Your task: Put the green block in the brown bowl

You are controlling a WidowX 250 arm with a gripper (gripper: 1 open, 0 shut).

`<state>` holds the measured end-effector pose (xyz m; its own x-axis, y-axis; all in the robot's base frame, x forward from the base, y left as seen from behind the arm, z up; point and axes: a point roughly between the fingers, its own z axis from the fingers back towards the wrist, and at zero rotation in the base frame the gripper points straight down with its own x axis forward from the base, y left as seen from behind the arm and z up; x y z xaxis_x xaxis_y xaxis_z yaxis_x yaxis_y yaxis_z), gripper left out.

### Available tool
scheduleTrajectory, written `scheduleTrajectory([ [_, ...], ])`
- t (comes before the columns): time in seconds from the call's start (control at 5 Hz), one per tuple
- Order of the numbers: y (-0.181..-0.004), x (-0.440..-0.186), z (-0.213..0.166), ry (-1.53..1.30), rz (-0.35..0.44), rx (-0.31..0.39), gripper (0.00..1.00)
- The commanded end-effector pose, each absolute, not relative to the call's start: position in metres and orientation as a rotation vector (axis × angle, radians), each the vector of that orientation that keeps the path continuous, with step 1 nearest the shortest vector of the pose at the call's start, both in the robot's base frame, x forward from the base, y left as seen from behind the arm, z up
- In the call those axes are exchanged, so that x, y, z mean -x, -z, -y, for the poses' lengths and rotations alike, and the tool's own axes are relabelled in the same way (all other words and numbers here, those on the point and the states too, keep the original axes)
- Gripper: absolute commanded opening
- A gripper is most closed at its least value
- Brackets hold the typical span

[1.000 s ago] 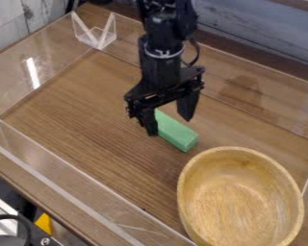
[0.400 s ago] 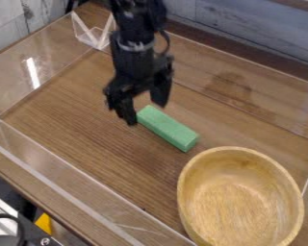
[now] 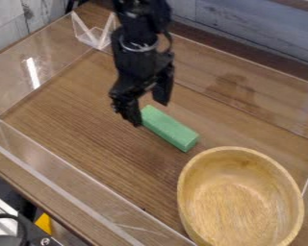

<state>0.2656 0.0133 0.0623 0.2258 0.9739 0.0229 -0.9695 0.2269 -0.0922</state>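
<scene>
The green block point(image 3: 169, 128) lies flat on the wooden table, pointing down and to the right towards the bowl. My gripper point(image 3: 141, 104) hangs straight down over the block's upper-left end, open, one finger on each side of that end. Nothing is held. The brown bowl point(image 3: 241, 199) sits at the lower right, empty, a short gap from the block's near end.
Clear acrylic walls point(image 3: 66, 183) fence the table on the left, front and back. A small clear stand point(image 3: 95, 34) sits at the back left. A black and yellow object point(image 3: 38, 231) pokes in at the bottom left corner.
The gripper has shifted left along the block, from its middle to its upper-left end, and rolled a little about its vertical axis. Block and bowl have not moved.
</scene>
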Motion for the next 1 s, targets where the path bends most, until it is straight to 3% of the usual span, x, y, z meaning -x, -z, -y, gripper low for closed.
scheduleTrajectory([
  [0.0, -0.065, -0.272, 0.002, -1.313, 0.139, 0.068, 1.00],
  [0.4, -0.063, -0.281, -0.026, -1.306, 0.170, 0.050, 1.00],
  [0.8, -0.070, -0.300, -0.022, -1.211, 0.180, 0.048, 1.00],
])
